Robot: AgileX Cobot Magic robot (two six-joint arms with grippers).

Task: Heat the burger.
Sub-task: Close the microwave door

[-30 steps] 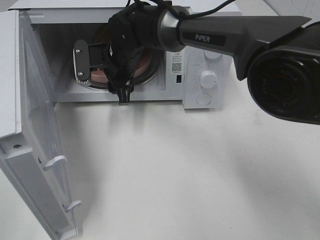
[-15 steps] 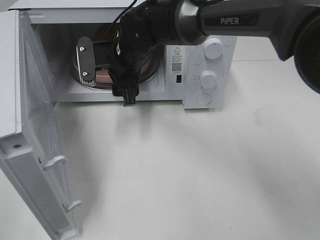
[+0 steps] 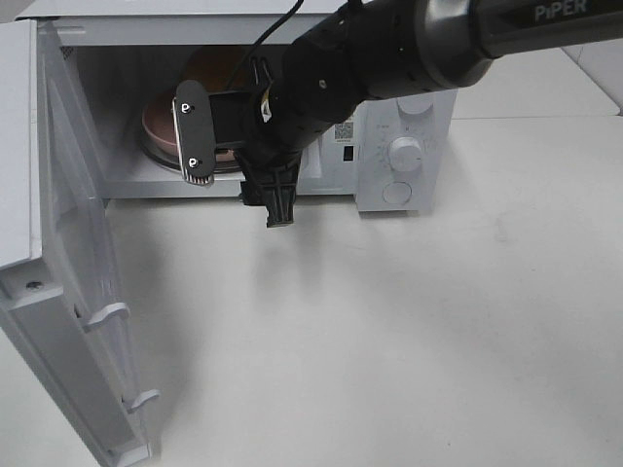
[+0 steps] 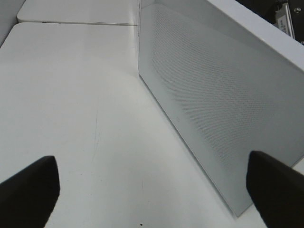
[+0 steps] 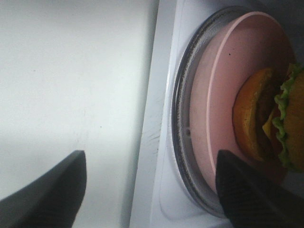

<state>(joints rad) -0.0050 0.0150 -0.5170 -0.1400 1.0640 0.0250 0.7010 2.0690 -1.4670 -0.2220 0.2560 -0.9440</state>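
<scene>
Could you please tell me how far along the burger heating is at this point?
Done: the burger sits on the pink plate inside the microwave. In hand: the right pincer hangs open and empty at the opening. Remaining: shut the open door and turn the dial.

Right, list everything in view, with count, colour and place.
microwave: one, white, at the back of the table
door: one, white, swung open at the left of the high view
burger: one, golden bun with green lettuce, on the plate
plate: one, pink, on the turntable
turntable: one, clear glass, microwave floor
dials: two, white, control panel
table: one, white
right gripper: one, black, open, empty, at the microwave mouth
left gripper: one, black, open, beside the door
</scene>
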